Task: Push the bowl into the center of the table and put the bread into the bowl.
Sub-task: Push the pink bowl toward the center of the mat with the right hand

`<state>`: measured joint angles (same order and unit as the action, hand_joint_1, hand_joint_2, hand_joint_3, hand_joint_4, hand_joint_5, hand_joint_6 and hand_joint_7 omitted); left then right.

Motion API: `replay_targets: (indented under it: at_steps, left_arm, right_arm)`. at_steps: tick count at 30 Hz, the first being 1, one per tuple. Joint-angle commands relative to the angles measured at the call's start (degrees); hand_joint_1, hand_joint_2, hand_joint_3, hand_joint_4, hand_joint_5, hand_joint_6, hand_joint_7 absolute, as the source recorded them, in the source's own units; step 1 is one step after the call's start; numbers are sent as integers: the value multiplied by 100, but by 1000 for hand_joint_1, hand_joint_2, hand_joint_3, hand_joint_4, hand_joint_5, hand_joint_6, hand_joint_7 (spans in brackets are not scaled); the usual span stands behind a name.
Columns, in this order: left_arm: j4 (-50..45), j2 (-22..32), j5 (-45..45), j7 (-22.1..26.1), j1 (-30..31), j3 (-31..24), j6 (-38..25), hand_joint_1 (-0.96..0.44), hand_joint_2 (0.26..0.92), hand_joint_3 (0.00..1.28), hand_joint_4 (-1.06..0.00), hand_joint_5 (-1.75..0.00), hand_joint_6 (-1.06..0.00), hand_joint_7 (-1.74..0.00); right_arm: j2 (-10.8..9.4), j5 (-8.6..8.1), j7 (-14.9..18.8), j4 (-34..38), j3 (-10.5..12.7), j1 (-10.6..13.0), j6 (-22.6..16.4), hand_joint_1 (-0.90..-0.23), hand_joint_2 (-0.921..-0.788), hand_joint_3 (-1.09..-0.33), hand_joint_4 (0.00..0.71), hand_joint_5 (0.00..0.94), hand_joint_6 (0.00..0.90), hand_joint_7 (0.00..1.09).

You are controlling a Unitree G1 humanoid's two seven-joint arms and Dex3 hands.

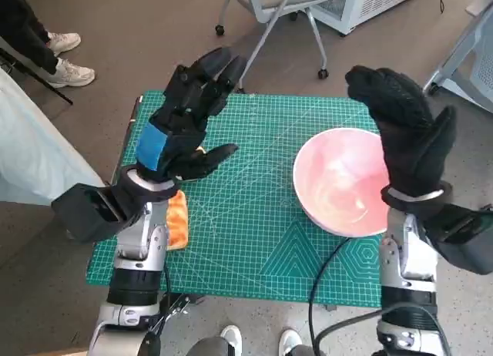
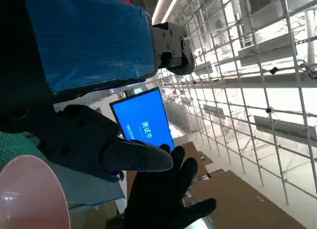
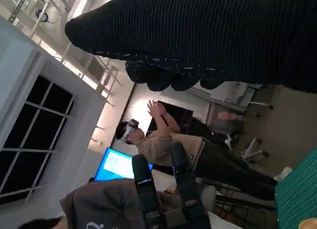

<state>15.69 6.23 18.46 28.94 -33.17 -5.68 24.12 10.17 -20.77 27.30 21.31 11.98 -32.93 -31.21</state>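
I have both hands raised above the bench (image 1: 254, 248) and neither holds anything: the left hand (image 1: 181, 125) hangs over the mat's left part with its fingers apart, and the right hand (image 1: 404, 132) stands upright, spread, over the bowl's right rim. The bowl (image 1: 339, 183) sits near the right edge of the green mat, well off centre, so the push has not begun. The bread (image 1: 177, 217) lies at the mat's left edge, mostly in view just right of my left forearm. My worry is the bowl: if I bring the right hand down onto the rim instead of beside its outer wall, I judge it could tip or skid. Sweeping the left arm low could also knock the bread off the edge.
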Motion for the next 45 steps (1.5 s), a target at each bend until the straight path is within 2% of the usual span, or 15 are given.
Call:
replay_targets:
  at_steps: [1,5,8,11,19,23,28,34,38,45]
  left_arm:
    - [13,43,17,9,82,-66,98,-531,921,287,-162,-2,1,-546]
    - [66,58,35,26,84,-107,135,-525,921,286,-162,-2,1,-544]
    - [93,60,32,31,83,-130,160,-528,921,285,-162,-2,1,-543]
    - [146,76,29,37,74,-165,204,-533,921,285,-163,-2,1,-543]
    - [265,90,32,53,53,-231,319,-541,921,288,-164,-3,1,-539]
    - [347,94,51,69,35,-261,368,-542,921,290,-164,-3,1,-530]
    - [376,93,104,84,25,-289,344,-543,921,290,-164,-2,1,-524]
    - [349,105,172,131,38,-309,298,-545,921,291,-164,-2,1,-516]
    - [287,118,183,135,61,-307,267,-547,921,291,-164,-2,1,-514]
    - [247,170,200,136,76,-314,239,-548,921,291,-165,-2,1,-522]
  right_arm:
    - [270,-41,53,857,378,-74,-383,-638,-921,-690,219,1,149,449]
    - [489,191,-365,1717,691,-226,-784,-644,-921,-697,205,0,155,407]
    - [612,262,-578,2245,835,-338,-944,-653,-921,-704,195,0,156,393]
    - [818,377,-855,2929,959,-460,-1066,-663,-921,-719,183,0,151,374]
    - [1124,693,-1529,4086,1045,-648,-1202,-596,-921,-797,171,0,139,335]
    - [1193,735,-1776,4486,1081,-689,-1111,-577,-921,-833,170,0,143,324]
    - [1199,816,-1975,4831,1067,-700,-951,-580,-921,-839,163,0,145,315]
    - [1148,918,-2180,5084,999,-672,-520,-570,-921,-831,166,3,149,302]
    - [960,769,-2082,5193,1126,-670,-193,-588,-921,-815,162,1,161,295]
    - [640,645,-2020,5203,1220,-721,39,-630,-921,-800,152,0,164,283]
